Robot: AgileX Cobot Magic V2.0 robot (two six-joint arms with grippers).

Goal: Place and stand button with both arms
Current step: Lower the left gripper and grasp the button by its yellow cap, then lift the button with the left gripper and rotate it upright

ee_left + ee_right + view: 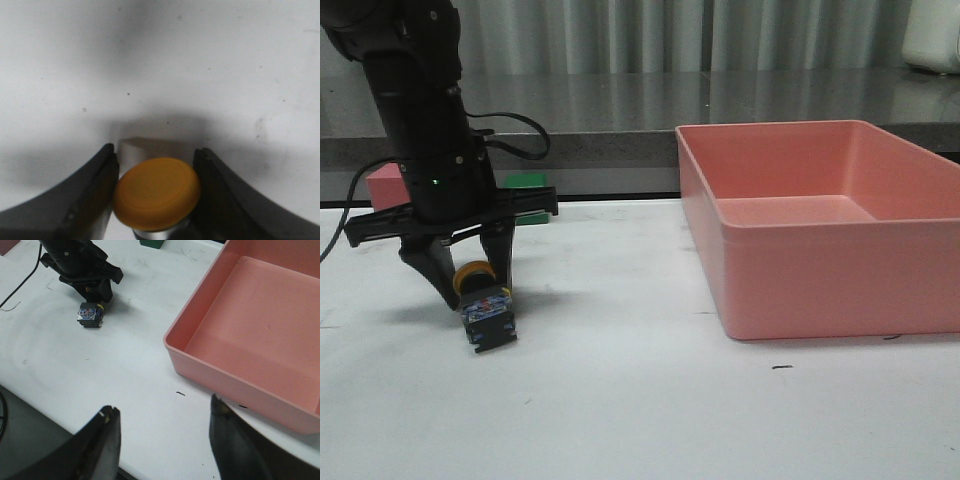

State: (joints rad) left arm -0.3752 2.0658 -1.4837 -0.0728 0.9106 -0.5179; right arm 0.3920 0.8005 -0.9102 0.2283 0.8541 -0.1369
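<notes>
The button [487, 306], with a yellow cap, black body and bluish base, hangs tilted at the left of the white table, its base low at the surface. My left gripper [475, 285] is shut on it at the yellow cap. In the left wrist view the cap of the button [157, 192] sits pinched between both fingers of the left gripper [156, 149]. The right wrist view shows the button [90, 313] under the left gripper [97, 295]. My right gripper [164, 407] is open over the table's near edge, with nothing between its fingers. It is outside the front view.
A large pink bin [820, 250] stands on the right, close to the right gripper as the bin [200, 365]. A green cube [527, 181] and a pink cube [385, 185] sit at the back left behind the left arm.
</notes>
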